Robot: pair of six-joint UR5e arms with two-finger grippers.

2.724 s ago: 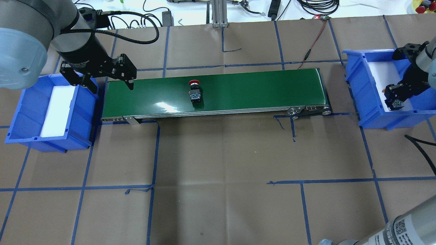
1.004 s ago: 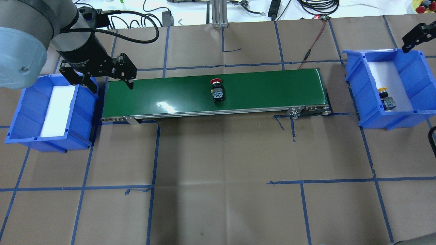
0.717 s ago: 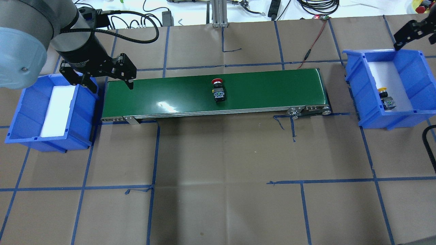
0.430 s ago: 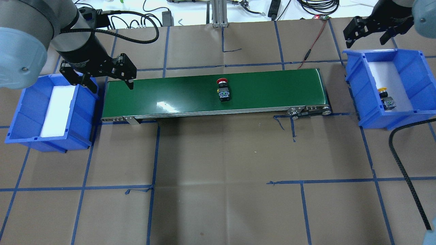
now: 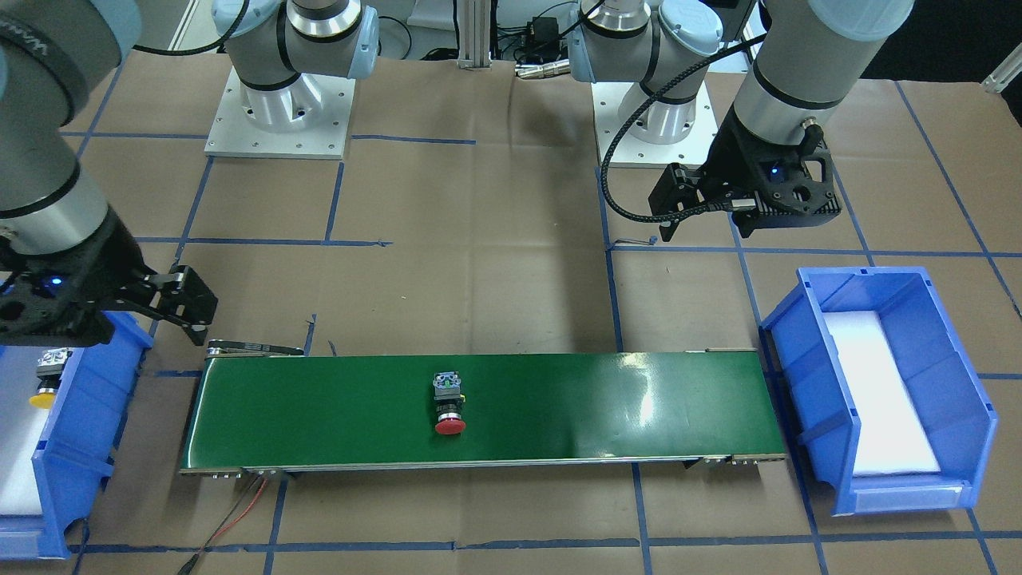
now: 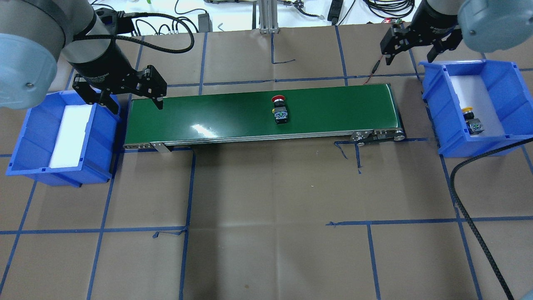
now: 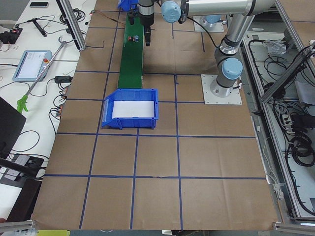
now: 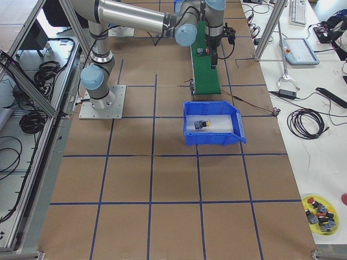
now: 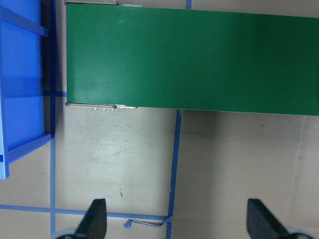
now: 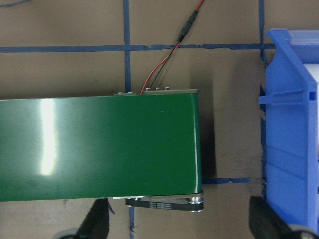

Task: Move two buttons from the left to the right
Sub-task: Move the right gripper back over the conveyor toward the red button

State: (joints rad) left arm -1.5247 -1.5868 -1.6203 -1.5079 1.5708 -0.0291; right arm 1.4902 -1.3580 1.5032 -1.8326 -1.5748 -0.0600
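At the far left a blue bin [image 6: 25, 141] sits on the brown-papered table [image 6: 270, 196], with only a white foam liner [image 6: 70, 133] showing inside it. Above the gap between that bin and the conveyor hangs the left gripper [image 6: 134, 105], its fingers spread wide with nothing between them. The wrist camera shows the two black fingertips [image 9: 95, 219] well apart over bare paper and blue tape, just beside the belt's left end. The green conveyor belt [image 6: 208, 110] runs across to the right. The red button [image 6: 280, 111] lies on its side on the belt, a little right of the middle. Its red cap points to the far edge and its terminal block points back toward the robot, and neither gripper is touching it. Further right, the right gripper [image 6: 412, 56] hovers above the table behind the belt's right end, near the far left corner of the second blue bin [image 6: 441, 112]. Its fingers are also parted and empty, and its wrist view looks down past the spread fingertips [image 10: 97, 219] at the belt's end and the bin's wall. Inside that right bin the yellow button [image 6: 471, 121] lies on the white liner, close to the wall nearest the belt.
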